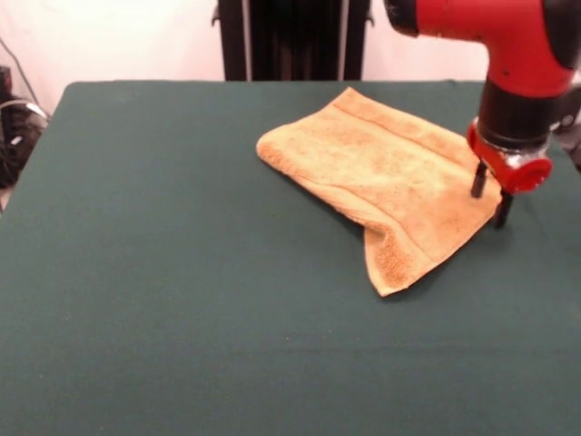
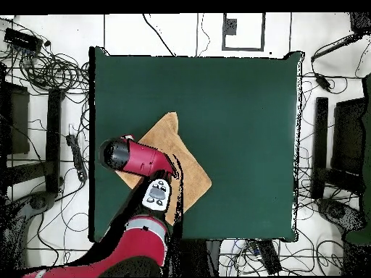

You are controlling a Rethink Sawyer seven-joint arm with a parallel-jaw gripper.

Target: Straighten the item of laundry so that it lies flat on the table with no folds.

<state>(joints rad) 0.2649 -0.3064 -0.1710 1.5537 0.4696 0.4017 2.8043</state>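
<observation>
Front view: small orange-tan terry-cloth towel (image 1: 381, 177) lies rumpled on dark green felt-covered table (image 1: 182, 300), lower corner folded over. Red-and-black arm's gripper (image 1: 490, 202) at towel's right edge, two black fingers (image 1: 478, 182) apart, straddling the hem. Overhead view: arm covers part of towel (image 2: 190, 174).

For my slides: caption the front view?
Sawyer's open claw straddles the folded orange towel's edge on the green table.

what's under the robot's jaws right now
The gripper stands at the towel edge, jaws apart, one on cloth, one over the green table. From overhead the arm covers that spot.
</observation>
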